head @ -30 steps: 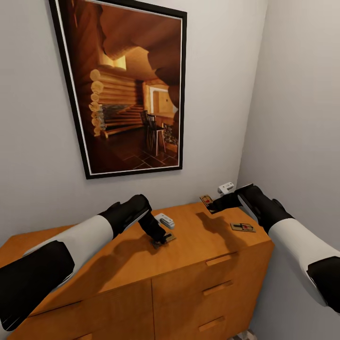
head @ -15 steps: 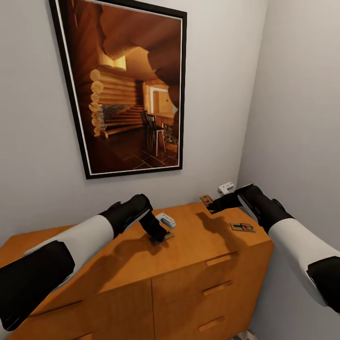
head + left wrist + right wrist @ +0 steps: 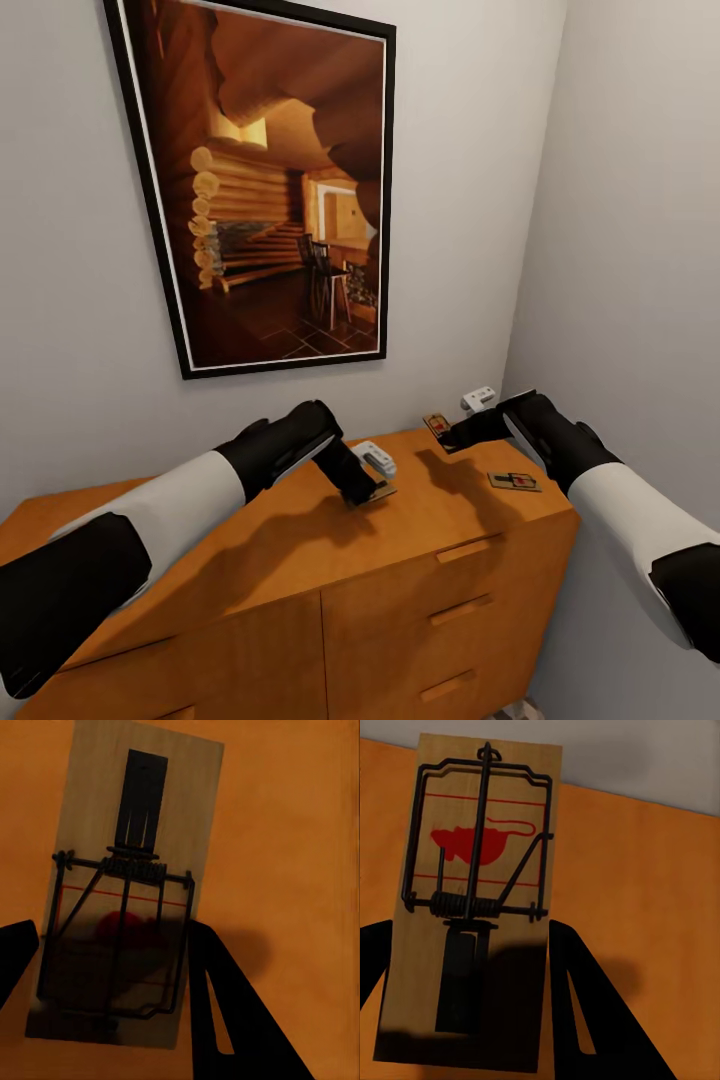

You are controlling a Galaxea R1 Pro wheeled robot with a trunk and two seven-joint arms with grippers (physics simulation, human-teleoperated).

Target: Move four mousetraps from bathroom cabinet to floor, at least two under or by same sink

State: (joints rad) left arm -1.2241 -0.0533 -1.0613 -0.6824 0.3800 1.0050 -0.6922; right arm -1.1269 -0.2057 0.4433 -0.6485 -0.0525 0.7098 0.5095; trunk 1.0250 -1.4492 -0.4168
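Note:
On the orange-brown cabinet point(image 3: 250, 570), my left gripper point(image 3: 366, 492) point(image 3: 112, 934) is shut on a mousetrap point(image 3: 381, 492) point(image 3: 127, 832), held just above the top, with one finger on each long edge. My right gripper point(image 3: 455, 436) point(image 3: 469, 930) is at the back right corner, shut on a second mousetrap point(image 3: 436, 424) point(image 3: 480, 810) with a red mouse print; its fingers press both sides. A third mousetrap point(image 3: 515, 481) lies flat on the cabinet top near the right edge, under my right forearm.
A large framed picture point(image 3: 270, 180) of a log cabin hangs on the wall behind the cabinet. A grey side wall point(image 3: 640, 250) stands close on the right. The cabinet front has drawers with slim handles point(image 3: 463, 550).
My left gripper has moved right and towards the wall, carrying its mousetrap with it. The right arm and the other two mousetraps have not moved.

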